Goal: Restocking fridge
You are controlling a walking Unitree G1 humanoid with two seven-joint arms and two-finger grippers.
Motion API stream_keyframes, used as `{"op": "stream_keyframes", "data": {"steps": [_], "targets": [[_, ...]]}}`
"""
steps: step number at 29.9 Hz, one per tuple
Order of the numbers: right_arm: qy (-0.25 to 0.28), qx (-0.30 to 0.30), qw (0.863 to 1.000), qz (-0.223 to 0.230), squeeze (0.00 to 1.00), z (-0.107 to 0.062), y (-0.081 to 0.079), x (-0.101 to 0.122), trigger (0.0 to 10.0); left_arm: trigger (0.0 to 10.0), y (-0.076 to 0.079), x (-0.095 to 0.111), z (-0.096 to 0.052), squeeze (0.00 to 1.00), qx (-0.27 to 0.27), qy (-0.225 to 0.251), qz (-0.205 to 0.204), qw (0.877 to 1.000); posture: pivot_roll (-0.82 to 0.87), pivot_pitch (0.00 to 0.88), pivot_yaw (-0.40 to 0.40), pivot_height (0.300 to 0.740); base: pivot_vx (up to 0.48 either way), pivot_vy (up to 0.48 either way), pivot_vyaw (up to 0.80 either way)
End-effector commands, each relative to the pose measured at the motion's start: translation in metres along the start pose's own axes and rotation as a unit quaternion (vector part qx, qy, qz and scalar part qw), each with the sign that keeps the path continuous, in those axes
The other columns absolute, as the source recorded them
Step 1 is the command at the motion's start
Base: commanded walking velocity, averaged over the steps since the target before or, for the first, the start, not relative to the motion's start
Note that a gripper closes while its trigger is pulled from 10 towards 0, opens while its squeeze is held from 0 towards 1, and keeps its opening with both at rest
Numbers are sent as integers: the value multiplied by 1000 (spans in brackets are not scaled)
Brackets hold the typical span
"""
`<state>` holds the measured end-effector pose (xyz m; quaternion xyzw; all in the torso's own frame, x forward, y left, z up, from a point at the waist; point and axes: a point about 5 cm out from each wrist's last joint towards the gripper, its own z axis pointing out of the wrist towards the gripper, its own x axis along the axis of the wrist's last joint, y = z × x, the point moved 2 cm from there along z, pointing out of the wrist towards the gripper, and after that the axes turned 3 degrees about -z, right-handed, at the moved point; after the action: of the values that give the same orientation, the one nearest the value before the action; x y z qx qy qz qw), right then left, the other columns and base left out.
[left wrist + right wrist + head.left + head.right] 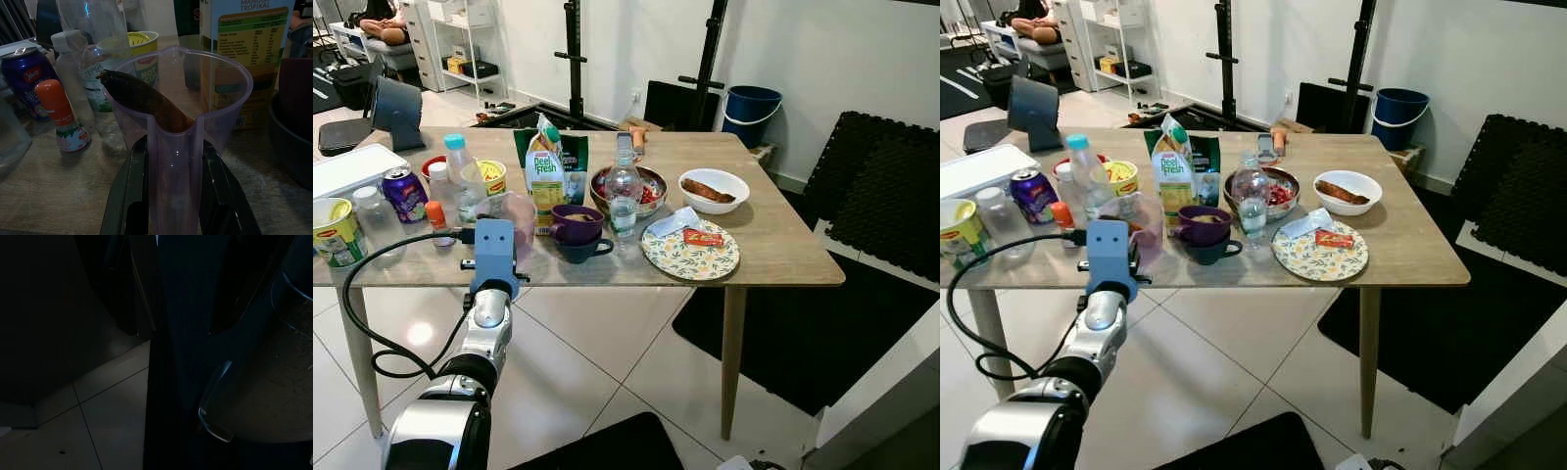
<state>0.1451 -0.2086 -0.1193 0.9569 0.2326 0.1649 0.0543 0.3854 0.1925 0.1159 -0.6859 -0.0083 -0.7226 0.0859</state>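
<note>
A clear pinkish plastic jug (215, 93) stands on the wooden table (773, 245) near its front edge, with a dark brown sausage-like piece (142, 98) leaning inside it. My left gripper (173, 147) reaches in from the front, its two black fingers (132, 186) pressed against either side of the jug's handle. In the eye views the blue wrist block (496, 250) covers the fingers, and the jug (521, 213) shows just beyond it. The right wrist view is very dark and shows floor tiles (112, 406).
Close around the jug stand a juice carton (545, 181), a purple cup (576, 223) in a dark one, an orange-capped small bottle (435, 217), water bottles (624, 191), a can (404, 193) and noodle cups (335, 232). Bowls (713, 189) and a plate (690, 250) lie to the right.
</note>
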Motion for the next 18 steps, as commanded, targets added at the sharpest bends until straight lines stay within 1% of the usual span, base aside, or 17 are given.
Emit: {"op": "stream_keyframes", "data": {"steps": [1, 2, 3, 6, 9, 14, 18], "targets": [[1, -1, 1000, -1, 0, 0, 1, 0, 10000, 4863, 4, -8, -4, 0, -10, -10, -4, 1000, -16, 0, -29, 740, 0, 0, 0], [1, -1, 1000, -1, 0, 0, 1, 0, 10000, 10000, 7, -7, -5, 0, -16, -8, -14, 1000, -16, 0, -30, 740, 0, 0, 0], [1, -1, 1000, -1, 0, 0, 1, 0, 10000, 10000, 7, -7, -5, 0, -16, -8, -14, 1000, -16, 0, -30, 740, 0, 0, 0], [2, -2, 1000, -1, 0, 0, 1, 1, 10000, 10000, 17, -3, -5, 0, -37, 5, -34, 999, -16, 0, -30, 740, 0, 0, 0], [2, -2, 1000, -1, 0, 0, 2, 1, 10000, 10000, 20, 0, -5, 0, -37, 15, -35, 999, -16, 0, -30, 740, 0, 0, 0], [2, -2, 1000, 1, 0, 0, 2, 0, 10000, 10000, 20, 2, -7, 0, -24, 30, -32, 999, -15, 0, -27, 740, 0, 0, 0], [2, -2, 1000, 3, 0, 0, 1, 0, 10000, 10000, 20, -4, -14, 0, -16, 33, -23, 999, -8, 0, -25, 740, 0, 0, 0]]}}
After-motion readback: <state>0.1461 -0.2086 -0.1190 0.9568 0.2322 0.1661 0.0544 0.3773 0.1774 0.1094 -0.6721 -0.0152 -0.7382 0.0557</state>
